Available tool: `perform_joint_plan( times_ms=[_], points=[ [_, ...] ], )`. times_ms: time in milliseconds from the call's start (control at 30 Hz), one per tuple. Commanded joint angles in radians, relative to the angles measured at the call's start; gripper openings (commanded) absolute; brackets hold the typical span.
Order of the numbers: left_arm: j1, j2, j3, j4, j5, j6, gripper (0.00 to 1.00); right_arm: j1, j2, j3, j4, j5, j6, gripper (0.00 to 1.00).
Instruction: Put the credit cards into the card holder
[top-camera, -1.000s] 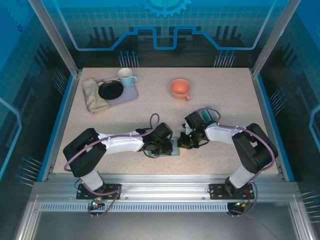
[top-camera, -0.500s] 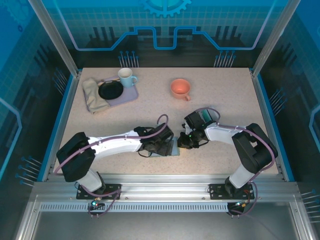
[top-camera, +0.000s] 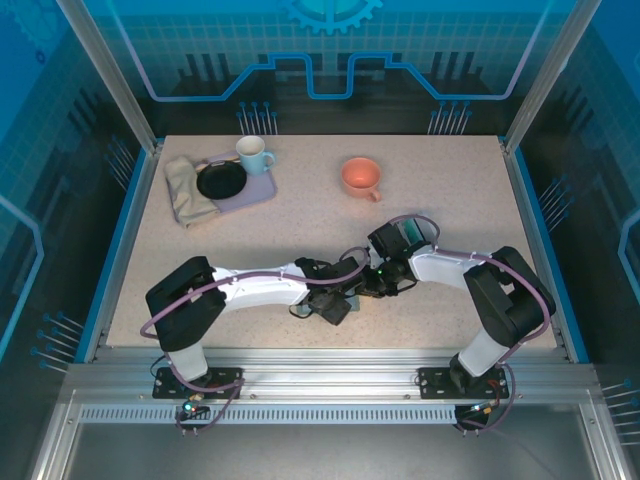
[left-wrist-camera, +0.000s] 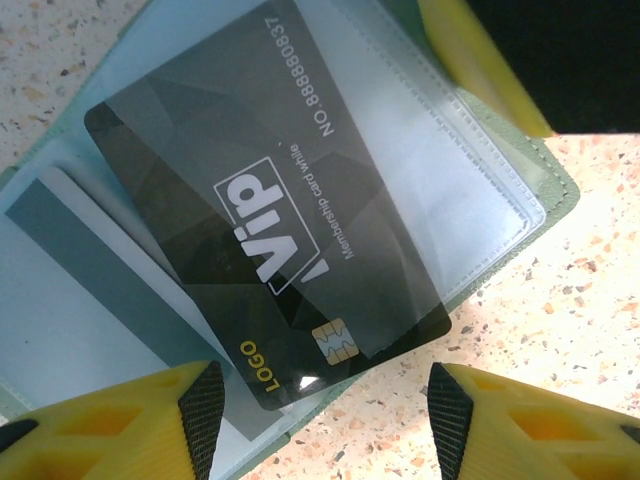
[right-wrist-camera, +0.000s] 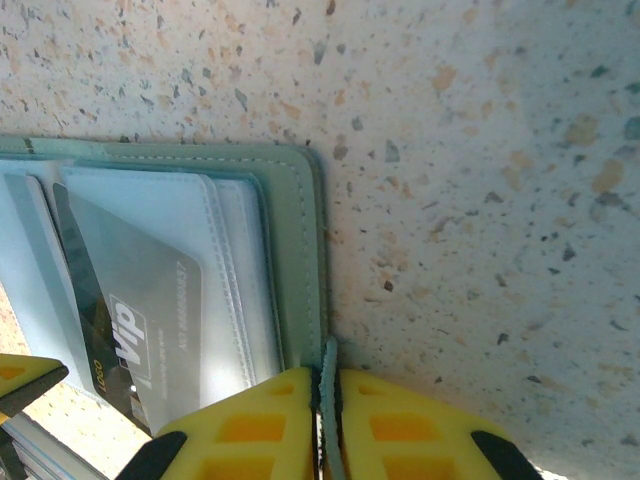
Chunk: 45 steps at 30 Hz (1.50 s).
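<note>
A dark grey plastic VIP card (left-wrist-camera: 270, 250) lies askew across the open grey-green folding wallet (left-wrist-camera: 490, 200), chip corner overhanging the wallet's edge. The left gripper (left-wrist-camera: 325, 420) is spread wide just beside that corner.

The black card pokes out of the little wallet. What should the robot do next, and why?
Probably nudge the black VIP card deeper with the open left end effector. It sits crooked, a corner hanging past the edge of the card holder, while the right end effector pinches the holder steady.

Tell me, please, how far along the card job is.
Partway: the dark VIP card sits askew in a clear sleeve of the card holder, one end poking out. The right gripper pinches the holder's edge; the left gripper hovers open. Left: pushing it fully home.
</note>
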Motion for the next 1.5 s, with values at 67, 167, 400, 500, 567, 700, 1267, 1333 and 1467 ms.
perform_joint_plan(
  times_ms=[67, 167, 400, 500, 567, 700, 1267, 1333, 1467],
  points=[
    [0.0, 0.018, 0.013, -0.026, -0.014, 0.016, 0.58, 0.028, 0.032, -0.021, -0.11, 0.025, -0.014, 0.08],
    [0.001, 0.035, 0.017, -0.007, -0.011, -0.003, 0.51, 0.028, 0.035, -0.022, -0.105, 0.025, -0.013, 0.08],
    [0.013, 0.0, -0.051, 0.069, 0.027, -0.048, 0.52, 0.012, 0.039, -0.041, -0.09, 0.018, -0.011, 0.08],
    [0.024, -0.019, -0.085, 0.102, 0.031, -0.061, 0.53, 0.004, 0.04, -0.044, -0.09, 0.018, -0.017, 0.08],
    [0.026, -0.016, -0.087, 0.1, 0.022, -0.064, 0.52, -0.002, 0.039, -0.046, -0.088, 0.016, -0.017, 0.08],
    [0.037, -0.039, -0.124, 0.143, 0.024, -0.085, 0.5, -0.01, 0.037, -0.049, -0.089, 0.015, -0.02, 0.08],
    [0.04, -0.052, -0.139, 0.261, 0.153, -0.193, 0.36, -0.015, 0.02, -0.077, -0.061, -0.016, -0.012, 0.07],
    [0.04, -0.067, -0.143, 0.257, 0.154, -0.188, 0.41, -0.015, 0.02, -0.074, -0.062, -0.016, -0.011, 0.07],
    [0.039, -0.137, -0.168, 0.247, 0.148, -0.187, 0.52, -0.018, 0.016, -0.069, -0.069, -0.011, -0.014, 0.08]
  ],
)
